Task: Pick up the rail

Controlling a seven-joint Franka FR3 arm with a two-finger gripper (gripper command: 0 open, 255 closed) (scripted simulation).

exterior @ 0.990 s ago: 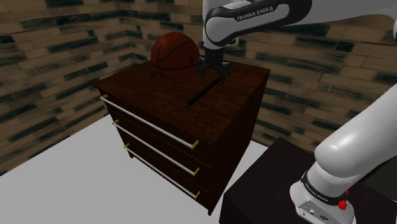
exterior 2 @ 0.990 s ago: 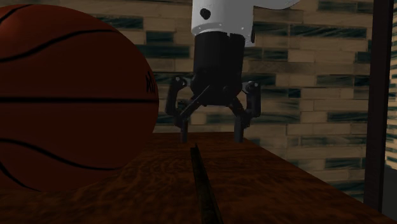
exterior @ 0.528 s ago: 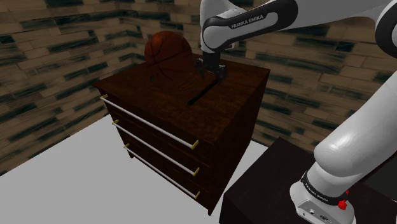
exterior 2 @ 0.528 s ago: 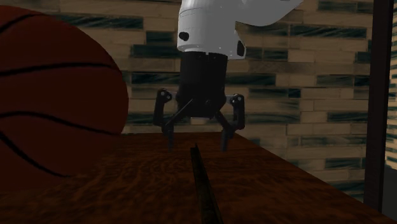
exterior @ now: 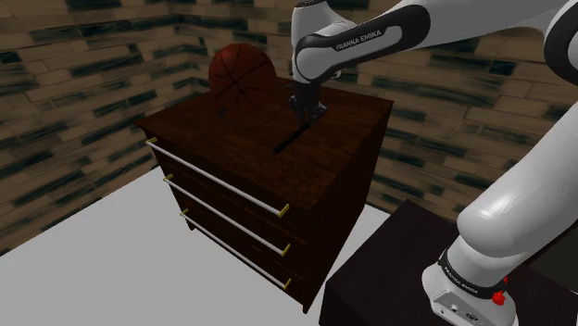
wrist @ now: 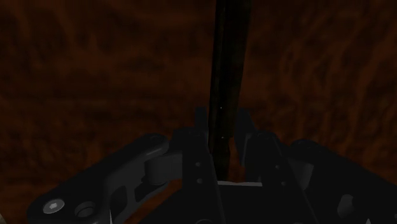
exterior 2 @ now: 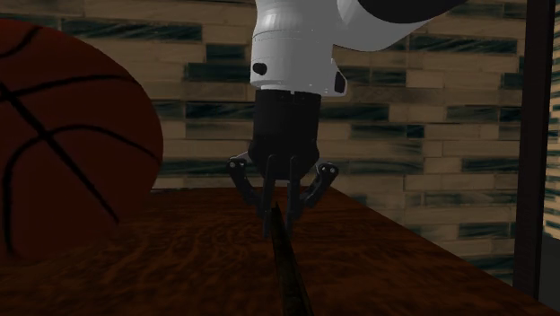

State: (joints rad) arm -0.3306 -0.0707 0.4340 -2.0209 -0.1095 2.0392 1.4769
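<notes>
Since lying flat on the dresser [exterior: 232,153] top, apart from the basketball [exterior 2: 63,144], graspable only from straight above. Hence taken with the gripper [exterior 2: 280,220] upright, fingers pinched onto the thin black rail [exterior 2: 289,269] near one end. Apparently not yet lifted.

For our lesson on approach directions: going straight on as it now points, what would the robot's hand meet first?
Pointing straight down, the black hand clasps the thin dark rail lying on the dark wooden dresser top; going on, it would likely meet that top first.
</notes>
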